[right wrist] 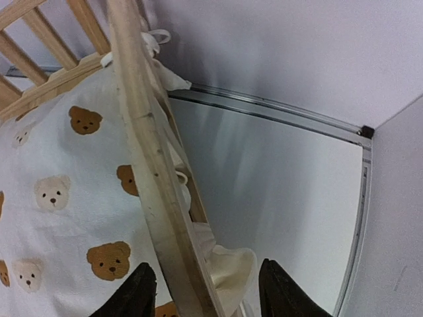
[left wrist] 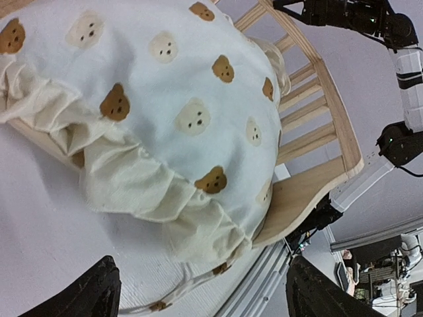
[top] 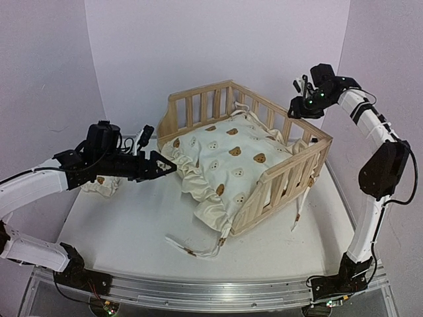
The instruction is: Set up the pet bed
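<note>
At the far left, the small matching pillow (top: 99,186) lies on the white tabletop (top: 125,231), partly hidden under the left arm. The left hand (top: 168,167) hovers just beside the cushion's left ruffle, released. In the left wrist view its 2 fingers (left wrist: 79,294) stand wide apart with nothing between them.

The cream bear-print cushion (top: 228,162) sits in the pine frame (top: 291,175) at the middle of the tabletop. Its front ruffle spills out over the open side, and the ties (top: 192,249) trail onto the tabletop. Slatted rails close the other 3 sides.

At the right, the right hand (top: 297,104) hangs over the right rail (right wrist: 149,165) near the back corner. Its fingers (right wrist: 132,294) are parted. The rail runs between them in the right wrist view, but they grip nothing.
</note>
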